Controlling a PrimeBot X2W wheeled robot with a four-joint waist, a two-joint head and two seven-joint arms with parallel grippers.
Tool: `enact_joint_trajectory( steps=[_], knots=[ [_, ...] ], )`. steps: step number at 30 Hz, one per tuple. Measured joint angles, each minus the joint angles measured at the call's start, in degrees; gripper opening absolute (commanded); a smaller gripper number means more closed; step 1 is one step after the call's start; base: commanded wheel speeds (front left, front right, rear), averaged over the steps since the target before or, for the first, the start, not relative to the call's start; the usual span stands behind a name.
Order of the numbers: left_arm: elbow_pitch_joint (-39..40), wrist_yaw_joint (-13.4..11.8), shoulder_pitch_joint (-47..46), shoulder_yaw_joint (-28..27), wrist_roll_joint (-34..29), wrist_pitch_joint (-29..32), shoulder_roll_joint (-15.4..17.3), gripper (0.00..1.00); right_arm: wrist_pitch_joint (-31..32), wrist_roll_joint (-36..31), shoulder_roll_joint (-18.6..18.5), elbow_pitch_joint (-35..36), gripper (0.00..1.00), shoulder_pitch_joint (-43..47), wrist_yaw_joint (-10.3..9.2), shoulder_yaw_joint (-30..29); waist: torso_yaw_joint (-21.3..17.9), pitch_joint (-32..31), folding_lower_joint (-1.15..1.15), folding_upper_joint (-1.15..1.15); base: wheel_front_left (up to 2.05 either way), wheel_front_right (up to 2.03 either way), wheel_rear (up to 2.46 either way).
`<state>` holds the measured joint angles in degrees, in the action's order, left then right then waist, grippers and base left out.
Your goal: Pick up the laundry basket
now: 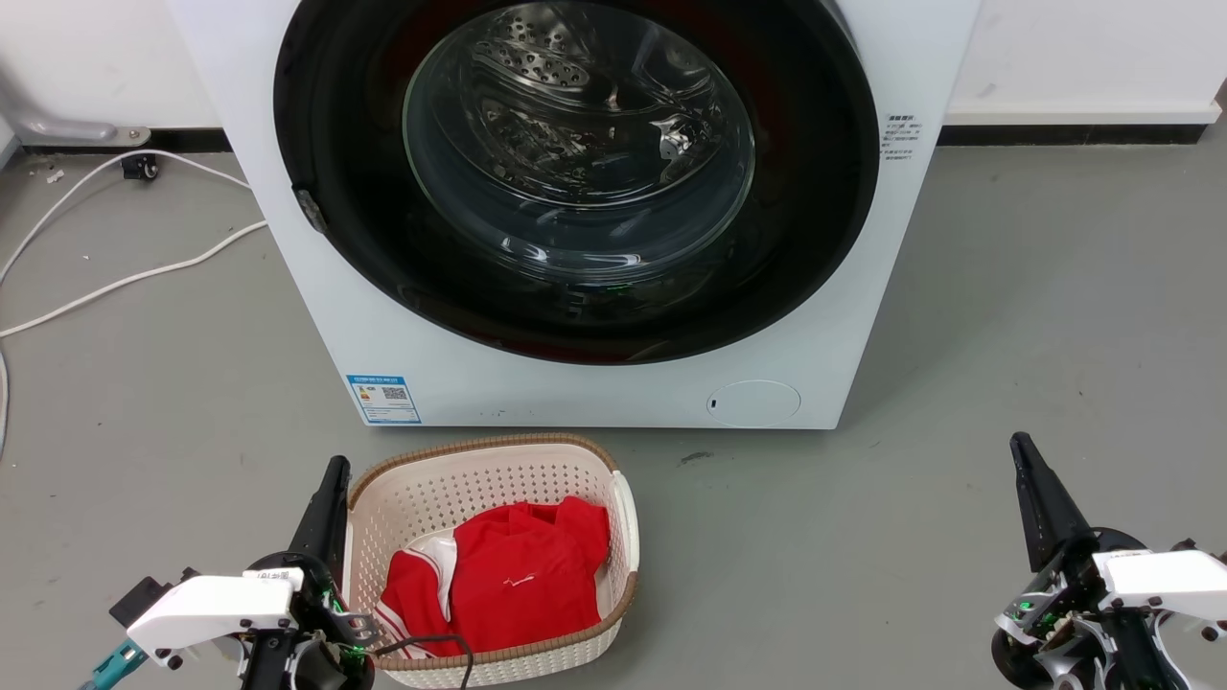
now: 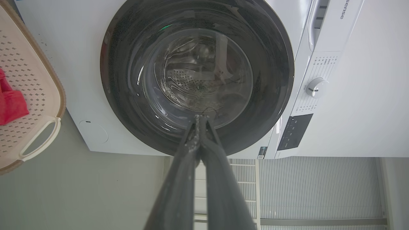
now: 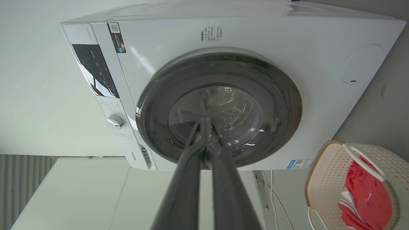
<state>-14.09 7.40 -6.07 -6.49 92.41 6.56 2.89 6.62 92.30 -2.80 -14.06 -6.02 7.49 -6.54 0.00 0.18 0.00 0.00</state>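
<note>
The basket (image 1: 451, 494) sits on the floor (image 1: 863, 537) just in front of the washer (image 1: 594, 393), below the left part of its door, with a red garment (image 1: 522, 565) lying in it. I judge the task barely begun: nothing is gripped and the basket is not yet lifted. My left gripper (image 1: 335, 470) is just beside the basket's left side, fingers pressed together on nothing; I cannot tell if it touches the rim. My right gripper (image 1: 1022, 450) is likewise closed and empty, well apart from the basket on the right. Left to do: open, take the handles or rim, and raise it. The floor is smooth grey. A white cable (image 1: 125, 278) trails left of the washer, and a pale wall stands behind it.
</note>
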Motion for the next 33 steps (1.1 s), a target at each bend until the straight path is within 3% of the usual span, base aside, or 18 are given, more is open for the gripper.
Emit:
enact_joint_trajectory(
  steps=[22,23,28,33],
  knots=[
    [0.0,0.0,0.0,0.0,0.0,0.0,0.0,0.00,0.0,0.0,0.0,0.0,0.00,0.0,0.00,0.0,0.0,0.0,0.00,0.00,0.00,0.00,0.00],
    [-0.4,0.0,0.2,0.0,0.0,0.0,0.0,1.00,0.0,0.0,0.1,-0.4,1.00,0.3,0.00,0.0,0.0,0.0,0.00,0.00,0.00,0.00,0.00],
    [-1.6,-0.1,2.0,0.3,-0.4,-0.7,-0.2,1.00,-0.7,-0.4,0.2,-1.8,1.00,2.3,-0.01,0.0,0.0,0.0,0.00,0.00,0.00,0.00,0.00],
    [-0.5,-0.1,2.0,0.2,-4.8,-2.1,-0.2,1.00,-2.1,-4.7,0.2,-1.0,1.00,2.6,-0.01,-0.3,0.0,0.1,0.00,0.00,0.00,0.00,0.00]
  ],
)
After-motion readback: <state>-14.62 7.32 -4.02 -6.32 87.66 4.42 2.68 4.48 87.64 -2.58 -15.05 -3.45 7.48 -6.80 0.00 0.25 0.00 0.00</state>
